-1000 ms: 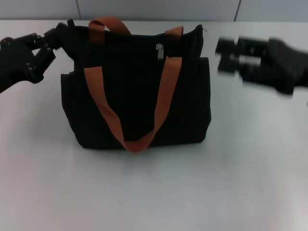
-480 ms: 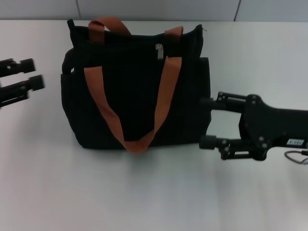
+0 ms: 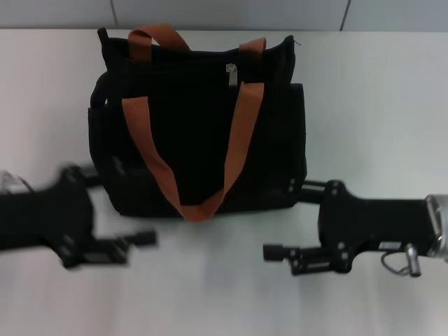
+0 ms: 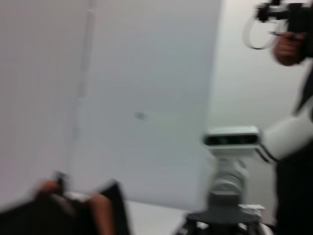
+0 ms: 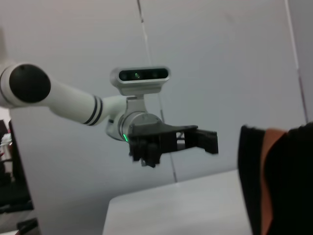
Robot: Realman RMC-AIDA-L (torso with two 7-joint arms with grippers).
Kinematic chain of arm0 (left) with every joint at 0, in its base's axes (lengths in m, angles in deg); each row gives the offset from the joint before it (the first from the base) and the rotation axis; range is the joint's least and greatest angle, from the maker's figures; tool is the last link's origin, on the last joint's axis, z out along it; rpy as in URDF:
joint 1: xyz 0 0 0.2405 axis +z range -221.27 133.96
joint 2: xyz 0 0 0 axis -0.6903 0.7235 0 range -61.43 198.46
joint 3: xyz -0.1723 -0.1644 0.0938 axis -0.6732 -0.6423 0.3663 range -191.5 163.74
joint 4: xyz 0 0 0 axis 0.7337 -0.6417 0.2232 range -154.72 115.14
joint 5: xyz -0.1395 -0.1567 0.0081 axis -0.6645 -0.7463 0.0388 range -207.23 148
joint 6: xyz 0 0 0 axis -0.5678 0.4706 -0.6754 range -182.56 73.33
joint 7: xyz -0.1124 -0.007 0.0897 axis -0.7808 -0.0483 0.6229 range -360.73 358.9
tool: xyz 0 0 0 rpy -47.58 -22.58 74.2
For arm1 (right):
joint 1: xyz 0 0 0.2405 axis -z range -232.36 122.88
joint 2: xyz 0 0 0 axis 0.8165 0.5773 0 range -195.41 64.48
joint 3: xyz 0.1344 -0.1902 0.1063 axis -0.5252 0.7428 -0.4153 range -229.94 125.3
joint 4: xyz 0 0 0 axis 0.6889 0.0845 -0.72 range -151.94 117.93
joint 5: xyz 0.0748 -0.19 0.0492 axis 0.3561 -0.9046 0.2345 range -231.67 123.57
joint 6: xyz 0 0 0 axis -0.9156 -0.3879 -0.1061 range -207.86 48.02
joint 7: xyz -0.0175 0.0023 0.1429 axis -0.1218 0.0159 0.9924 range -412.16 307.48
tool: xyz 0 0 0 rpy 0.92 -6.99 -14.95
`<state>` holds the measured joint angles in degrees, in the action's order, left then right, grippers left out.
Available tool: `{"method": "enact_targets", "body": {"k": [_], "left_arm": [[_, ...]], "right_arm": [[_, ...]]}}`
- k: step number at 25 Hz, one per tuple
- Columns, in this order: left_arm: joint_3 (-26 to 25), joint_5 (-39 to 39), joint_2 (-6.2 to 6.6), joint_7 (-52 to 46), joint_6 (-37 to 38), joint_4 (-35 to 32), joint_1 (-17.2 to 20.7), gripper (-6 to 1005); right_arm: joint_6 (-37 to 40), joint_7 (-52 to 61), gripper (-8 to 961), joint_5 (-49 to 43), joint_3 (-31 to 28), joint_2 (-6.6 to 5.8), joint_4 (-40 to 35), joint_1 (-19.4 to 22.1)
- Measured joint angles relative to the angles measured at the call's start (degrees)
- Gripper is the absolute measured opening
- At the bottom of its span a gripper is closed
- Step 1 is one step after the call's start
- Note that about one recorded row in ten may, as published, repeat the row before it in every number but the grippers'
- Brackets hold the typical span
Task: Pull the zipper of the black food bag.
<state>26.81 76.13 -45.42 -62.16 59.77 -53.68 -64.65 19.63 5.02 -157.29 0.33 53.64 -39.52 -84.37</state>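
Standing boxy fabric bag (image 3: 203,140), metal zipper (image 3: 232,73).

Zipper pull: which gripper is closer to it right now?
Right, narrowly. The zipper sits high on the bag. Right gripper is open, low by the bag's near right corner; left gripper is blurred, low at its near left corner. Neither touches it.

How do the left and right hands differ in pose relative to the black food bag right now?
The left hand sits low beside the black food bag at its near left corner, fingers pointing right. The right hand sits at the near right corner, fingers pointing left, spread wide, one finger by the bag's base. Both are low on the table, well below the zipper, touching neither it nor the straps.
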Motion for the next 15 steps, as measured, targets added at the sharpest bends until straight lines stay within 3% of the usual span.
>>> {"method": "enact_targets", "body": {"k": [3,4,5,15], "left_arm": [[1.4,3.8,-2.07,3.5,-2.9,2.6,0.0,793],[1.4,3.8,-2.07,3.5,-2.9,2.6,0.0,792],[1.5,8.2,-3.51,4.7,-7.2,4.6,0.1,791],[1.3,11.0,-3.34,5.5,-8.8,7.9,0.3,786]], "right_arm": [[-1.3,-3.0,801,0.0,2.1,0.06,2.1,-0.1],[-1.9,-3.9,801,0.0,2.5,0.09,3.0,-0.1],[-2.5,-4.7,801,0.0,2.6,0.11,3.8,-0.1],[-5.7,-9.2,801,0.0,2.7,0.27,7.8,-0.4]]}}
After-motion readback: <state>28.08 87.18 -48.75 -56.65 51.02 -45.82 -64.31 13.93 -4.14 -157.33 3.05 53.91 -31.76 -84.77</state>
